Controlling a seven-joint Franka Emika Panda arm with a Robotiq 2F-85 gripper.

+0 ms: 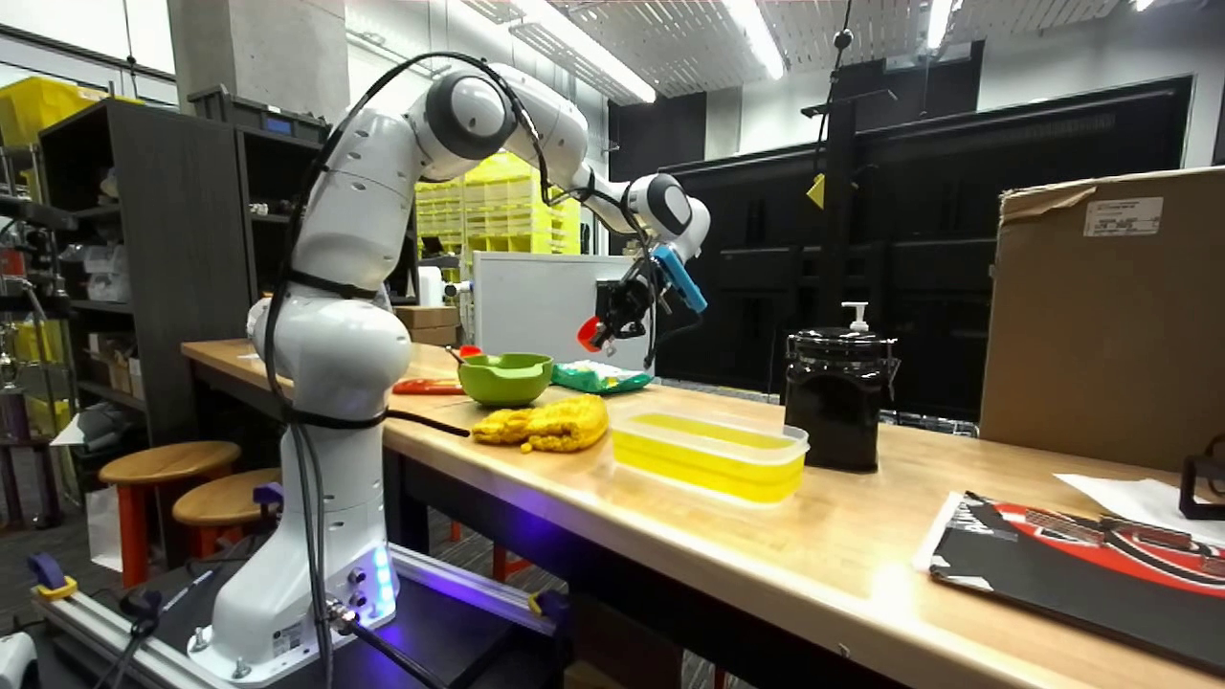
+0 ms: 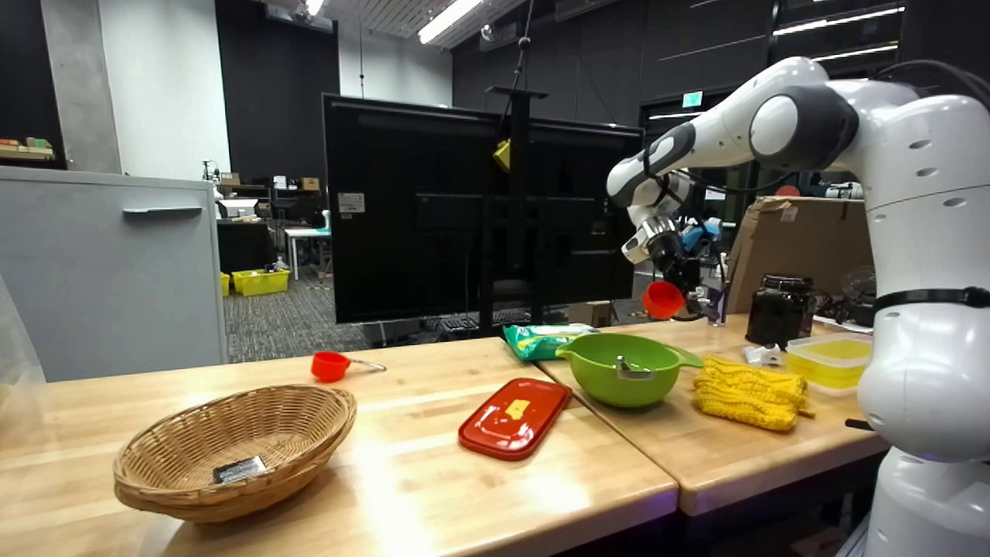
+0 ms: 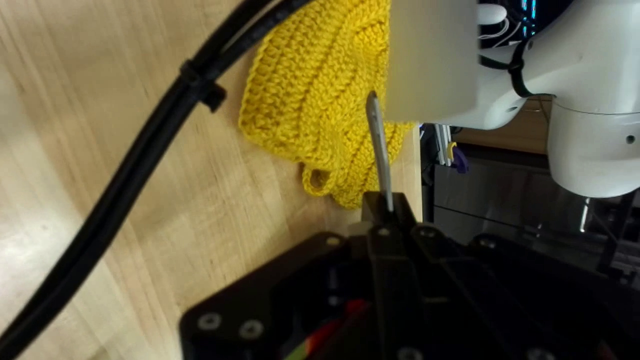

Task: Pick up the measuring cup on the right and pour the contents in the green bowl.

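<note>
My gripper (image 1: 612,330) is shut on the thin metal handle of a red measuring cup (image 1: 588,334), held in the air. In an exterior view the cup (image 2: 663,299) hangs tilted beside the gripper (image 2: 694,295), higher than the green bowl (image 2: 619,388). In an exterior view the bowl (image 1: 507,385) stands to the left of and below the cup. Something small and metallic shows at the bowl. In the wrist view the handle (image 3: 379,145) sticks out of the closed fingertips (image 3: 387,207); only slivers of red and green show between the finger links. The cup's contents cannot be seen.
A yellow knitted cloth (image 2: 750,394) lies beside the bowl, with a yellow translucent tray (image 1: 708,469) and black jar (image 1: 833,402) farther along. A green packet (image 2: 537,342), red lid (image 2: 514,418), second red cup (image 2: 330,366) and wicker basket (image 2: 309,456) are on the table.
</note>
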